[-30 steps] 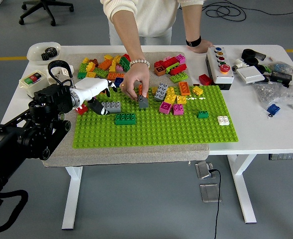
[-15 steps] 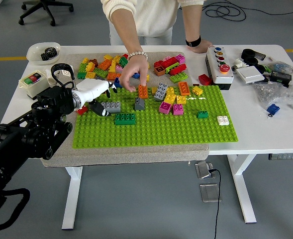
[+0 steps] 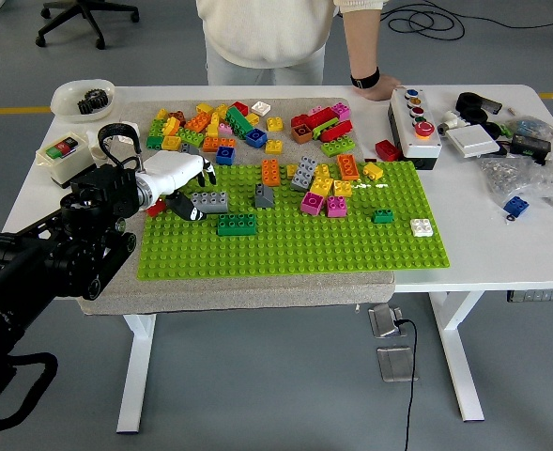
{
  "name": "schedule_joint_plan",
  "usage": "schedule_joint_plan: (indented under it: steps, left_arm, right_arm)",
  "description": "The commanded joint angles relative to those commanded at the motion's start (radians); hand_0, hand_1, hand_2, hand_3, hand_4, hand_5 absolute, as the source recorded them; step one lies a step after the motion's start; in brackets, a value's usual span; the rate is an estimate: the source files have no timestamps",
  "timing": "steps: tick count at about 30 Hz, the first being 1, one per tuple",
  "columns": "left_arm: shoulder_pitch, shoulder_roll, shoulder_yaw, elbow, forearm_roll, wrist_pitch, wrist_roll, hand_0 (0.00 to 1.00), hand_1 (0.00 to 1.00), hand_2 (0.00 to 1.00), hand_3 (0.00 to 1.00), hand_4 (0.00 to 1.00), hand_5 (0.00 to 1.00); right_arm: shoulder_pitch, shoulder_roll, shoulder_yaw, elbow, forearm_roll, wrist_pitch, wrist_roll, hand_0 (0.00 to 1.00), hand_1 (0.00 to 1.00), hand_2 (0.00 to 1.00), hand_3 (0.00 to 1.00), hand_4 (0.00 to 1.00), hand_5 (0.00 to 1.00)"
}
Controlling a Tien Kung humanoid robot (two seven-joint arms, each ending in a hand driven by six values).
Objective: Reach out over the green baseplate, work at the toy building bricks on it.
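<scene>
1. The left hand (image 3: 177, 174) is seen at the left edge of the green baseplate (image 3: 295, 249), which is laid on a grey mat on the worktop (image 3: 501, 244).
2. Its fingers (image 3: 201, 169) are bent a little over a grey brick (image 3: 209, 200); no brick is held.
3. The toy building bricks (image 3: 318, 183) are mostly pressed on along the far side of the plate, and a dark green brick (image 3: 237, 224) is set nearer.
4. The grey brick could be knocked sideways if the hand is pushed too low.
5. Loose bricks (image 3: 210, 122) are piled on the mat behind the plate.
6. A person (image 3: 267, 33) stands at the far side, one hand (image 3: 375, 86) resting on the worktop.
7. The fingertips are partly hidden, so it cannot be told if the grey brick is touched. The right hand is not seen.
</scene>
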Motion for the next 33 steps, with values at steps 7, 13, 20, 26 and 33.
schedule_joint_plan:
  steps: [7,13,20,26,33]
  left_arm:
    - [-0.009,-0.006,0.029,0.025,-0.028,0.006,-0.003,0.742,0.712,0.609,0.606,0.835,0.176]
    - [-0.016,-0.012,0.049,0.043,-0.049,0.015,-0.007,0.74,0.714,0.611,0.603,0.827,0.18]
    - [-0.022,-0.018,0.067,0.062,-0.073,0.025,-0.01,0.739,0.714,0.603,0.601,0.806,0.173]
    - [-0.029,-0.022,0.088,0.077,-0.096,0.036,-0.015,0.73,0.709,0.577,0.575,0.729,0.145]
    - [-0.035,-0.024,0.104,0.087,-0.115,0.047,-0.021,0.649,0.647,0.554,0.549,0.592,0.091]
  right_arm:
    - [0.0,-0.001,-0.002,0.0,-0.006,0.001,0.0,0.742,0.64,0.683,0.633,0.814,0.515]
    - [0.001,-0.001,-0.005,0.0,-0.008,0.002,0.0,0.742,0.64,0.683,0.634,0.814,0.516]
    - [0.001,-0.001,-0.005,0.0,-0.011,0.003,0.0,0.742,0.64,0.683,0.635,0.814,0.515]
    - [0.002,-0.001,-0.007,0.0,-0.01,0.003,0.0,0.742,0.64,0.683,0.634,0.815,0.514]
    - [0.003,-0.001,-0.006,0.0,-0.008,0.003,0.0,0.743,0.64,0.683,0.635,0.815,0.514]
